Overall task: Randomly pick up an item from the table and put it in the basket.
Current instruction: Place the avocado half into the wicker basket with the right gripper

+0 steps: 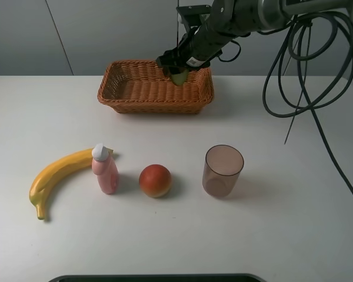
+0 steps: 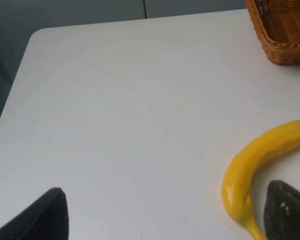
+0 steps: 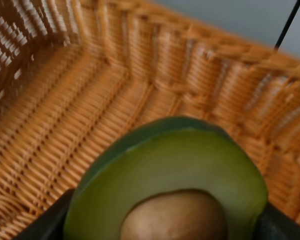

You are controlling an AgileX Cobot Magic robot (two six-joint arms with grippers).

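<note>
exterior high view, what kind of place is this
Likely a robot lab bench, not a home: plain white table, bare grey wall panels, loose black cables hanging from the arm over the basket.

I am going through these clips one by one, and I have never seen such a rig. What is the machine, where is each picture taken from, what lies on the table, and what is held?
It is a robot with two arms, each ending in a two-fingered gripper. The high view looks down on the table from off the arms; the other two come from a camera on each wrist. On the table are a basket, a banana, a pink bottle, a red-orange fruit and a cup. The right gripper holds a halved avocado over the basket; its wrist view shows the pit, with wicker behind. The left gripper is open and empty, above the table beside the banana.
</note>
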